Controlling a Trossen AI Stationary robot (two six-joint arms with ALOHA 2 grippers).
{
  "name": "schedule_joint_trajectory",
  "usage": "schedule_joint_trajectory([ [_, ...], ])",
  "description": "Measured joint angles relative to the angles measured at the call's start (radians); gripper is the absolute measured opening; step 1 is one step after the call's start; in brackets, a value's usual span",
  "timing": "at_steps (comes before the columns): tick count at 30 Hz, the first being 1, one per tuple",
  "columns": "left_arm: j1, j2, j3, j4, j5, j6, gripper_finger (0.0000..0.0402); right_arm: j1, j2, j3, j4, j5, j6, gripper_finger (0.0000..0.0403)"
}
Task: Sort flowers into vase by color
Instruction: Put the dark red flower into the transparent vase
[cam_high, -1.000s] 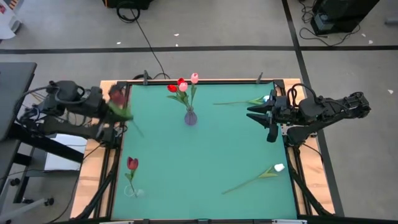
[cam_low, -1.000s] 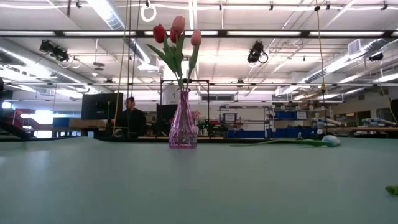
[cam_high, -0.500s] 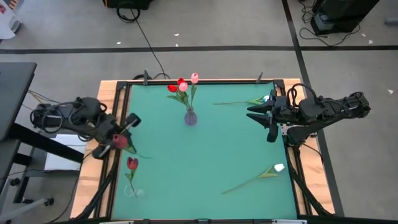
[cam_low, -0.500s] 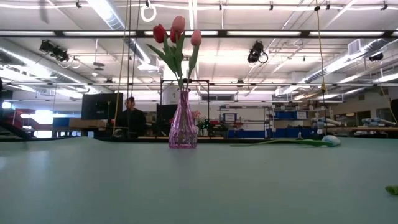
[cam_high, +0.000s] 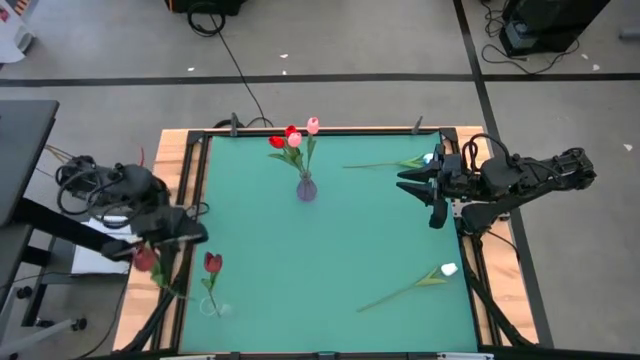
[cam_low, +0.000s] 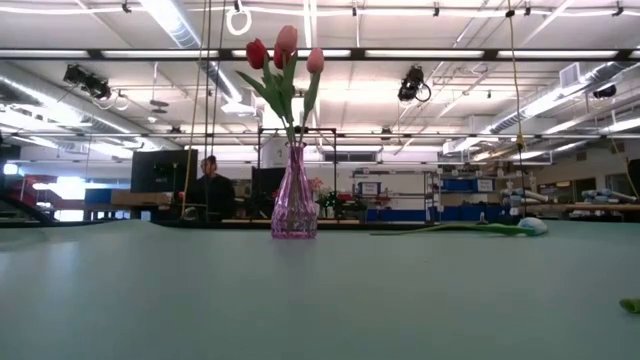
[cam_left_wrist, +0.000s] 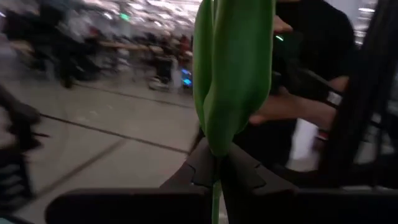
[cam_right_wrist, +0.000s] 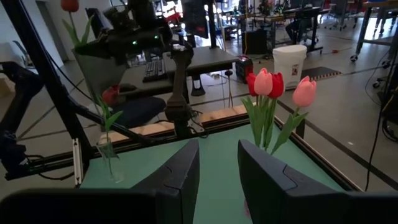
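My left gripper (cam_high: 160, 248) is shut on a dark red flower (cam_high: 145, 258) just outside the table's left edge, near the front. Beside it, a small clear vase (cam_high: 213, 305) on the table holds another dark red flower (cam_high: 213, 263). A purple vase (cam_high: 306, 187) at the far middle holds red and pink flowers (cam_high: 292, 138). Two white flowers lie flat on the mat: one at the near right (cam_high: 448, 268), one at the far right (cam_high: 430, 158). My right gripper (cam_high: 432, 190) hovers open at the right edge, with nothing between its fingers. My left gripper pinches the flower's thin green stem (cam_left_wrist: 216, 196) between its two fingers, just under a broad leaf (cam_left_wrist: 233, 68). The fingers lie level, across the stem. The flower stands roughly upright with its head (cam_right_wrist: 69, 5) up, lifted clear of everything.
A green mat (cam_high: 330, 250) covers the table inside a wooden frame (cam_high: 150, 300). Both arms' mounts stand at the left and right edges. A person (cam_low: 210, 185) sits in the room beyond the far edge.
My left gripper has swung from the table's far left toward its near edge and out past the left edge, sinking a little and turning as it went. It has stayed shut on the dark red flower, which now stands beside the small clear vase.
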Motion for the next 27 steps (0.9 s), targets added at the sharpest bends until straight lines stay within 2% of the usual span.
schedule_joint_trajectory([
  [5, -0.104, -0.003, -0.018, -0.044, -0.1, 0.085, 0.002, 0.0, 0.0, 0.0, 0.0, 0.0, 0.0, 0.0119],
  [8, -0.142, -0.003, -0.074, 0.008, -0.178, 0.1, 0.002, 0.0, 0.0, 0.0, 0.0, 0.0, 0.0, 0.0119],
  [13, -0.179, -0.003, -0.189, 0.126, -0.245, 0.093, 0.002, 0.0, 0.0, 0.0, 0.0, 0.0, 0.0, 0.0119],
  [17, -0.183, -0.018, -0.247, 0.152, -0.289, 0.094, 0.002, 0.0, 0.0, 0.0, 0.0, 0.0, 0.0, 0.0119],
  [22, -0.183, -0.024, -0.26, 0.14, -0.291, 0.053, 0.0033, 0.0, 0.0, 0.0, 0.0, 0.0, 0.0, 0.0119],
  [27, -0.183, -0.041, -0.26, 0.136, -0.292, -0.003, 0.008, 0.0, 0.0, 0.0, 0.0, 0.0, 0.0, 0.0119],
])
